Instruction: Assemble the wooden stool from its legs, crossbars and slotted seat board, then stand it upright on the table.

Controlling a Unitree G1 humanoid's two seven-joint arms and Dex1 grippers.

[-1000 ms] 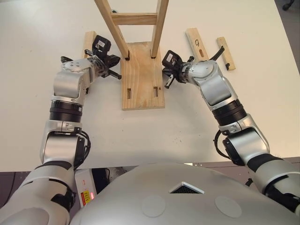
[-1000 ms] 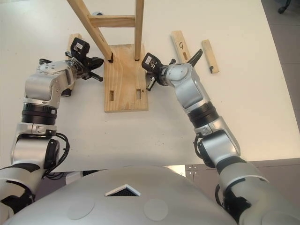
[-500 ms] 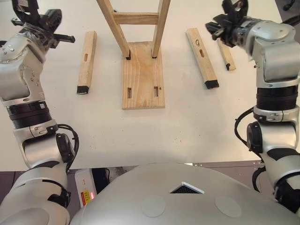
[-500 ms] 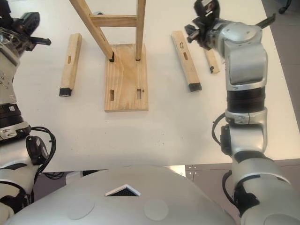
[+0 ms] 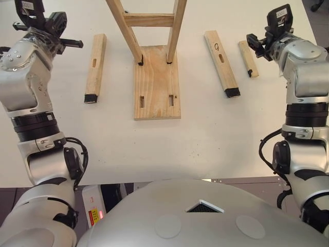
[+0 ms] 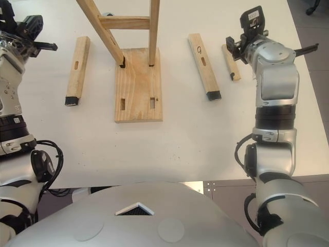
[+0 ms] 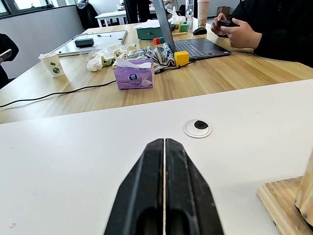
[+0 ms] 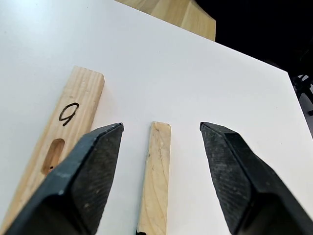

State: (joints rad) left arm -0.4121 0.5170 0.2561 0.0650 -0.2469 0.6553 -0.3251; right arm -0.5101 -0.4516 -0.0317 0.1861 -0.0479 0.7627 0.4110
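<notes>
The slotted seat board lies flat mid-table. Two legs joined by a crossbar stand in its far slots; the near slots are open. One loose leg lies to the left of the board, and a loose leg marked 9 lies to the right. A short crossbar lies to the right of that one. My right gripper is moving, open, above the short crossbar, fingers on either side of it. My left gripper is raised at the far left, shut on nothing.
The white table's right edge runs close by my right arm, and its front edge is near me. A round cable grommet sits in the table's far part. A wooden desk with clutter stands beyond.
Both grippers left the seat board's sides and swung up and outward. In the last half second the right gripper kept moving over the short crossbar; the left moved more slowly.
</notes>
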